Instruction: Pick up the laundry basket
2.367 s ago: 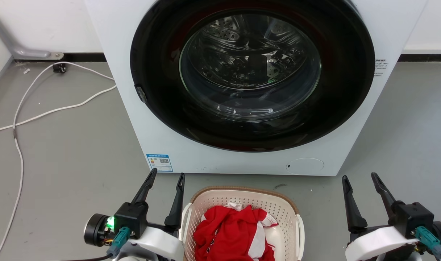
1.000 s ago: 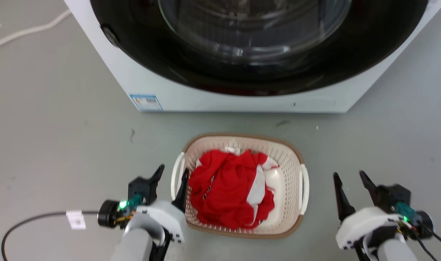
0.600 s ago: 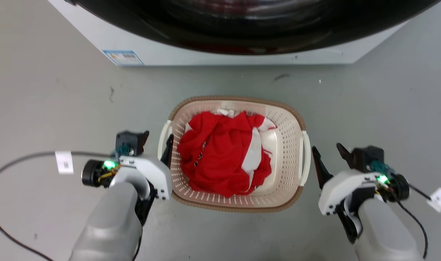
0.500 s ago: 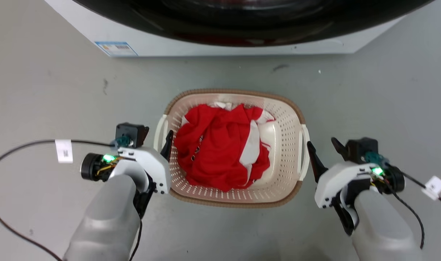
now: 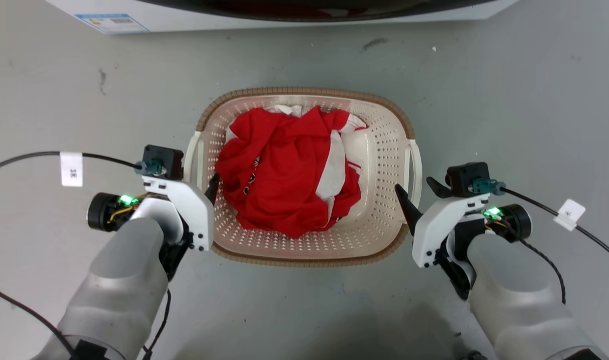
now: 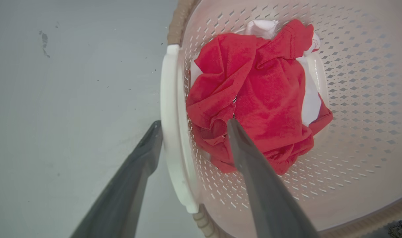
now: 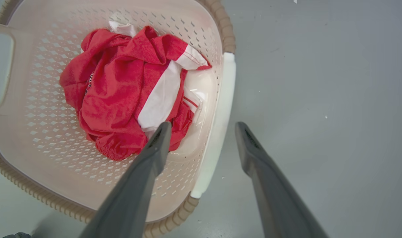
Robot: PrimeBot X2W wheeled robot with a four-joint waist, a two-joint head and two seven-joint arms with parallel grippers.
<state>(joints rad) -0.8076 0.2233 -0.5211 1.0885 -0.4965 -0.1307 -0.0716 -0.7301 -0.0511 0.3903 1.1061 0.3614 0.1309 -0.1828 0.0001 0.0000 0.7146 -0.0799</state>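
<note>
Cream perforated plastic laundry basket (image 5: 384,150), brown-rimmed, is seated upright on grey floor (image 5: 84,75). Left gripper (image 6: 194,123) and right gripper (image 7: 203,125) are held spread, straddling white side handles (image 6: 169,115), presumably for a balanced lift.

The head view looks almost straight down on the floor (image 5: 84,90) and the whole laundry basket (image 5: 304,92). Each wrist view looks down, much nearer, over one side handle (image 6: 169,109). All share the red garment (image 5: 279,170).
</note>
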